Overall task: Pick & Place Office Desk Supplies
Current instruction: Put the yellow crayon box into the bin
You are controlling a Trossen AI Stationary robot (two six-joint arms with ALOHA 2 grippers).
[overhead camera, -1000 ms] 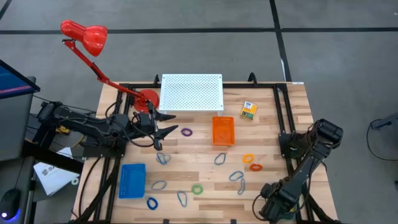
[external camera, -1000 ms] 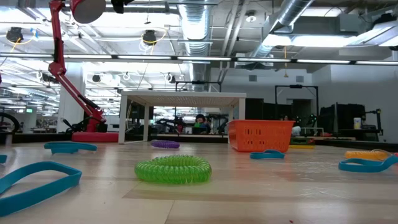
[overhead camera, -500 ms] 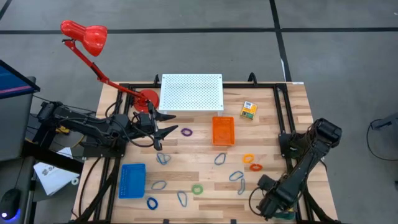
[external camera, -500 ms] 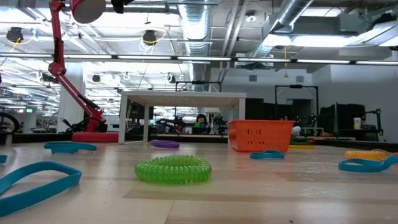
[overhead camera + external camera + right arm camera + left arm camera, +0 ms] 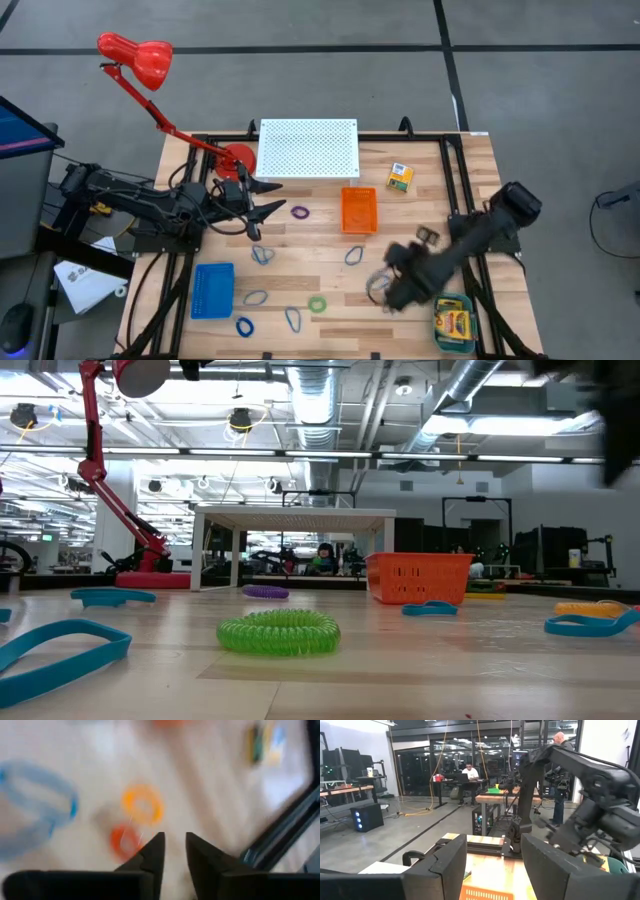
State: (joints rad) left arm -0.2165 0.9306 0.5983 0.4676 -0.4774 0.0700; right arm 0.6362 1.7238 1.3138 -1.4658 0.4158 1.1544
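In the high view the supplies lie spread on the table. A yellow box (image 5: 400,177) sits near the far right. Purple (image 5: 300,212), orange (image 5: 399,256), red-orange (image 5: 411,268), green (image 5: 317,304) and blue (image 5: 245,326) rings and several blue-grey clip loops (image 5: 354,256) lie flat. My right gripper (image 5: 392,288) hovers over the loops near the orange rings. In its wrist view (image 5: 175,842) it is narrowly open above the orange ring (image 5: 142,804) and the red-orange ring (image 5: 124,841). My left gripper (image 5: 268,203) waits open at the table's left, by the lamp base.
An orange tray (image 5: 359,210) stands mid-table and a blue tray (image 5: 212,290) near the left. A white perforated board (image 5: 308,148) lies at the far edge. A red lamp (image 5: 135,55) reaches over the far left corner. A crayon box (image 5: 452,322) lies at the near right corner.
My right arm has swung fast from the near right corner toward the table's left and far side. It now stands over the rings and loops, and the crayon box it covered has come into view. My left arm has kept still.
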